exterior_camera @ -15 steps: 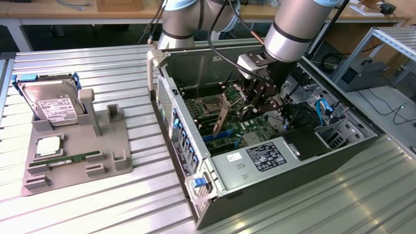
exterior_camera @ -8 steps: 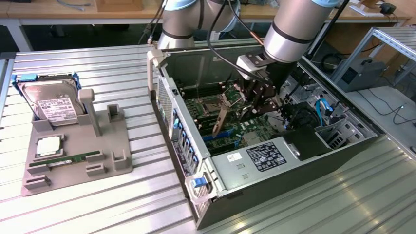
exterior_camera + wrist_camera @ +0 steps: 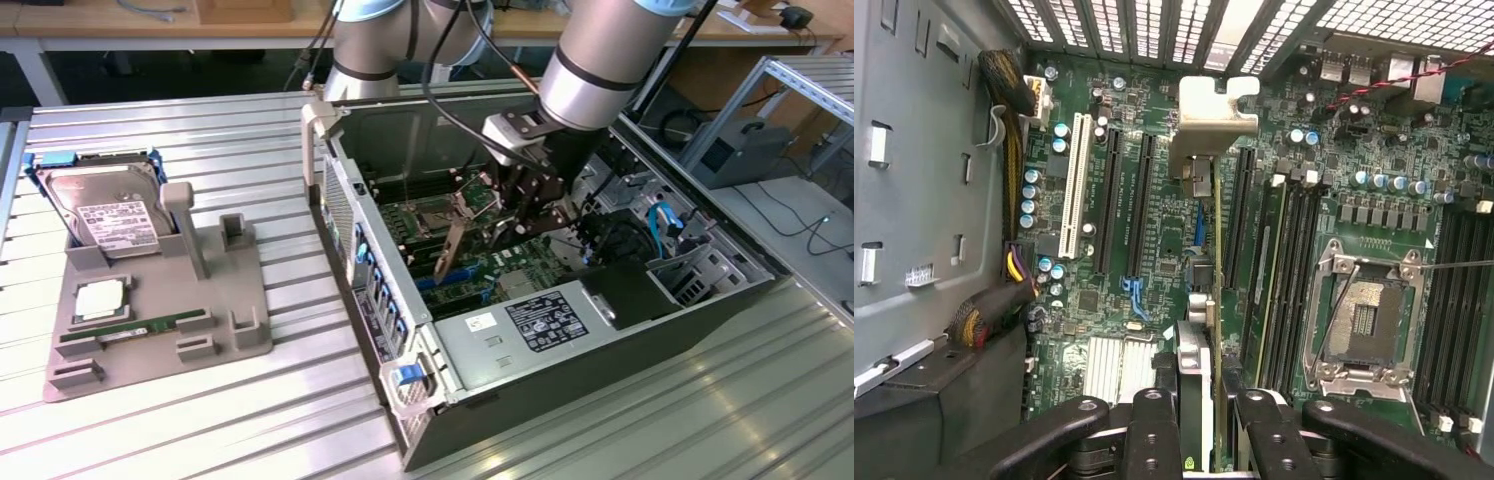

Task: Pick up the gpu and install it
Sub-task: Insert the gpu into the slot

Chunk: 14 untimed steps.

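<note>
1. Black fingers (image 3: 1154, 430) of the gripper (image 3: 1206, 425) are pressed in from both sides on the gpu (image 3: 1216, 260), pinching the thin card along its upper edge. In the exterior view the gripper (image 3: 518, 195) hangs inside the open computer case (image 3: 561, 410).
2. The gpu (image 3: 454, 238) stands on edge over the green motherboard (image 3: 1164, 240). Its silver bracket (image 3: 1214, 110) is at the end closest to the case's vented back wall (image 3: 1154, 25).
3. Seen from the wrist, the card runs lengthwise between the long black slots (image 3: 1139, 200) on one side and the memory slots (image 3: 1294, 260) on the other. Whether its lower edge touches a slot I cannot tell.
4. A white slot (image 3: 1074, 185) lies beyond the black ones. The open processor socket (image 3: 1364, 320), with its metal frame, lies beyond the memory slots on the opposite side.
5. A silver power supply box (image 3: 534, 325) with a dark label sits in the case at the end nearest the exterior camera, well apart from the gripper.
6. Outside the case, on the exterior view's left, a grey holder (image 3: 160, 320) rests on the ribbed metal table (image 3: 267, 420). It carries a hard drive (image 3: 107, 205) propped at a tilt, and a narrow green memory stick (image 3: 134, 327) lying flat near its front.
</note>
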{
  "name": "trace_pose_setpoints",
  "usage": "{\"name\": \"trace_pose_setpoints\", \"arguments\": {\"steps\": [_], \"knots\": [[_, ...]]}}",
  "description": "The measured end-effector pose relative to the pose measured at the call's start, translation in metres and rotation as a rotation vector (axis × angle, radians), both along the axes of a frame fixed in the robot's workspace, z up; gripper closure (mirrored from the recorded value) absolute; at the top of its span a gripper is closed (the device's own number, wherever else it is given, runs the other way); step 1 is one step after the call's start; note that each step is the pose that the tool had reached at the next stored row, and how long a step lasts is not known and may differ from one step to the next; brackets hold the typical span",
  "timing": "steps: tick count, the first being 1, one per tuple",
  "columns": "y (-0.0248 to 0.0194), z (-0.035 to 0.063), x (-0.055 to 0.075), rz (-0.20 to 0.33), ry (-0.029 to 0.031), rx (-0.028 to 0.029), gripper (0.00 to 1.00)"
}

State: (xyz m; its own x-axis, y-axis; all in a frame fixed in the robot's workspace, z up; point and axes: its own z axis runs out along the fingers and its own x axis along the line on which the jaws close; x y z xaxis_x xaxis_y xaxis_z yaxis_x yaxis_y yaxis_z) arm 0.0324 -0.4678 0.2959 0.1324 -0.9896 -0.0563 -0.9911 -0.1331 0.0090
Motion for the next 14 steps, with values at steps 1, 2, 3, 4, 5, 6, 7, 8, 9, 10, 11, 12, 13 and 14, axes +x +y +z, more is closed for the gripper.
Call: {"name": "trace_pose_setpoints", "arguments": {"steps": [1, 2, 3, 4, 5, 6, 7, 8, 9, 10, 11, 12, 13, 14], "knots": [[-0.0001, -0.0001, -0.0004, 0.0, 0.0, 0.0, 0.73], [-0.0002, -0.0002, -0.0006, 0.0, 0.0, 0.0001, 0.73], [-0.0002, -0.0003, -0.0009, 0.0, 0.0, 0.0001, 0.73], [-0.0004, -0.0003, -0.0013, 0.0, 0.0, 0.0, 0.73], [-0.0005, -0.0005, -0.0016, 0.0, 0.0, 0.0002, 0.73], [-0.0006, -0.0005, -0.0018, 0.0, 0.0, 0.0001, 0.73], [-0.0007, -0.0006, -0.002, 0.0, 0.0, 0.0, 0.73], [-0.0008, -0.0008, -0.0024, 0.0, 0.0, 0.0001, 0.73], [-0.0009, -0.0009, -0.0026, 0.0, 0.0, 0.0001, 0.73], [-0.001, -0.001, -0.0029, 0.0, 0.0, 0.0001, 0.73], [-0.0011, -0.0011, -0.0031, 0.0, 0.0, 0.0001, 0.73], [-0.0013, -0.0012, -0.0034, 0.0, 0.0, 0.0001, 0.73], [-0.0014, -0.0013, -0.0037, 0.0, 0.0, 0.0, 0.73], [-0.0015, -0.0014, -0.0039, 0.0, 0.0, 0.0, 0.73]]}}
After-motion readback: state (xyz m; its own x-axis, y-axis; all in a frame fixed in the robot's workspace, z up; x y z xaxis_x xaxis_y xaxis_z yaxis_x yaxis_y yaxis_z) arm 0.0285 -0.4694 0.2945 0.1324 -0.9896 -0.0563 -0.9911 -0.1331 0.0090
